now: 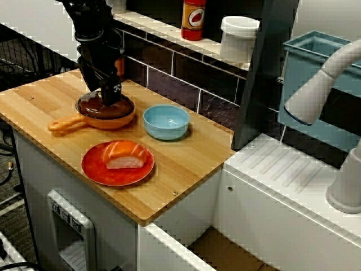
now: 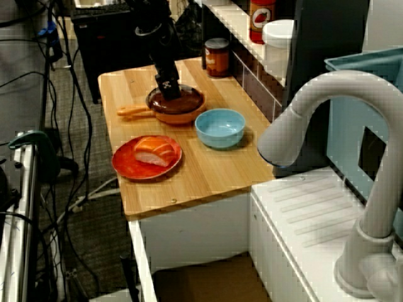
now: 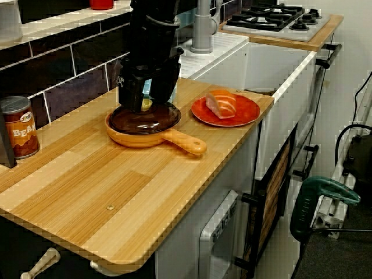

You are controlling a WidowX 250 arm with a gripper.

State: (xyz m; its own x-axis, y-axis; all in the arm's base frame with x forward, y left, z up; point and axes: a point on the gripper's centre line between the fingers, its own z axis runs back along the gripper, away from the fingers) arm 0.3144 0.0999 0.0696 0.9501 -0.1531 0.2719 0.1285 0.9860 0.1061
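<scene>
An orange pan (image 1: 121, 119) with a dark glass lid (image 1: 96, 106) sits at the back left of the wooden counter (image 1: 186, 164), its handle (image 1: 62, 125) pointing left. My black gripper (image 1: 109, 100) stands straight down on the lid. In the view from the counter's end the gripper (image 3: 146, 106) straddles a pale knob at the lid's centre; whether the fingers (image 3: 131, 96) press on it is unclear. Right of the pan is an empty blue bowl (image 1: 166, 121). In front lies a red plate (image 1: 96, 169) carrying a piece of salmon sushi (image 1: 125, 155).
A bean can (image 3: 18, 128) stands by the tiled wall behind the pan. On the ledge above are a red bottle (image 1: 193, 20) and a white tub (image 1: 239, 38). A dark post (image 1: 265, 73), white sink board (image 1: 293, 169) and grey faucet (image 2: 327, 157) bound the counter's right.
</scene>
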